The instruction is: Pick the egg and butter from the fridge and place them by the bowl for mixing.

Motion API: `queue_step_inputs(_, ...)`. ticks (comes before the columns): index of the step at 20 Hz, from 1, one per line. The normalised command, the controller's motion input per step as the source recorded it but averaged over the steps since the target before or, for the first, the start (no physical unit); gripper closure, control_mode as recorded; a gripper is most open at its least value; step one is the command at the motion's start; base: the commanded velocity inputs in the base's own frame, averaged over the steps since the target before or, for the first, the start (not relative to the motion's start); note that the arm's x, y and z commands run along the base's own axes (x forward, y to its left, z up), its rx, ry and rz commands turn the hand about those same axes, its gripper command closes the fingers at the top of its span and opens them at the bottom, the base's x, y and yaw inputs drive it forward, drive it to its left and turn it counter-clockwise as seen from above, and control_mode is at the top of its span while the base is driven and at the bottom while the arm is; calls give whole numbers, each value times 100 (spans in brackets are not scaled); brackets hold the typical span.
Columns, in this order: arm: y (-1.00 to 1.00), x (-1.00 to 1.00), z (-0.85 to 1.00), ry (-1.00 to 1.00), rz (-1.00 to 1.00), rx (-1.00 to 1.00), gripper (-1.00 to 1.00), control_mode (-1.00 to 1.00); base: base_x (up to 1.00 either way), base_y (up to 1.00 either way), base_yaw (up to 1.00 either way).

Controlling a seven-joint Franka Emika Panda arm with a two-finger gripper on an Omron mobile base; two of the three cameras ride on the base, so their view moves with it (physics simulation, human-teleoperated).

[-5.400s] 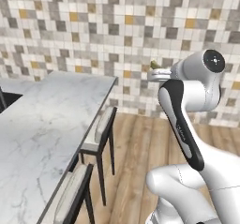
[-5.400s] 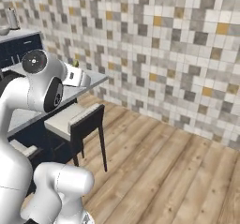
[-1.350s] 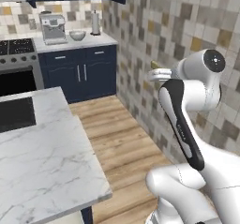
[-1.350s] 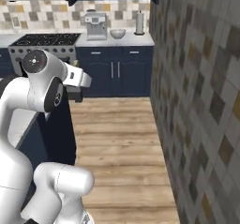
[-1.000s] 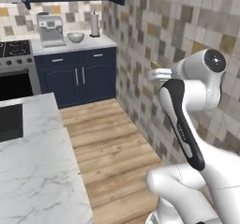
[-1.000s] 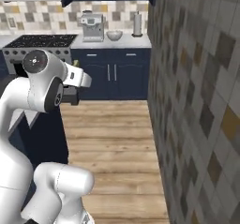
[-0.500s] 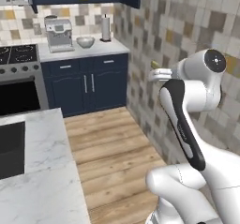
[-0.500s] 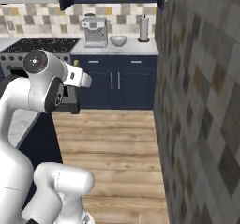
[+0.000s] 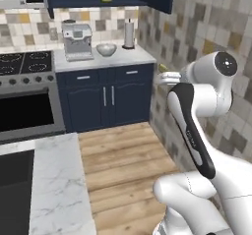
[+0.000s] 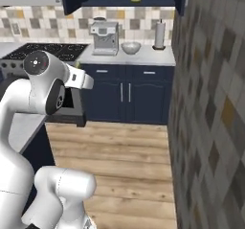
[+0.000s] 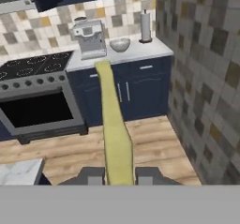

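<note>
The butter (image 11: 114,129), a thin yellow-green stick, is clamped between the two dark fingertips (image 11: 92,175) of the hand (image 11: 119,176); the hand is closed on its near end. In the hand view the stick reaches away from the hand toward the far surface (image 11: 136,52). In the left base view the stick's tip (image 9: 163,68) shows just past the white wrist, held high in the air, well above the wooden floor (image 9: 123,153).

The arm is folded, with the elbow raised and the forearm level, and the hand points forward at the navy cabinets (image 10: 127,94).

The bowl (image 9: 106,49), silvery-grey and round, sits on the far surface between the coffee machine (image 9: 77,41) and an upright paper towel roll (image 9: 129,34). What lies inside the bowl cannot be told from here. The stove (image 9: 27,94) with its dark oven door stands left of the cabinets, and a marble island top (image 9: 59,190) lies near the base.
</note>
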Motion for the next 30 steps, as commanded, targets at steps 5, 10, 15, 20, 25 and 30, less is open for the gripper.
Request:
queue_step_inputs(5, 0, 0, 0, 0, 0, 0, 100, 100, 74, -33, 6)
queue_step_inputs(10, 0, 0, 0, 0, 0, 0, 100, 100, 74, -36, 0)
queue_step_inputs(15, 0, 0, 0, 0, 0, 0, 100, 100, 81, -25, 0)
queue_step_inputs(20, 0, 0, 0, 0, 0, 0, 100, 100, 83, -27, 0)
queue_step_inputs(25, 0, 0, 0, 0, 0, 0, 100, 100, 84, -30, 0)
queue_step_inputs(30, 0, 0, 0, 0, 0, 0, 100, 100, 84, -27, 3)
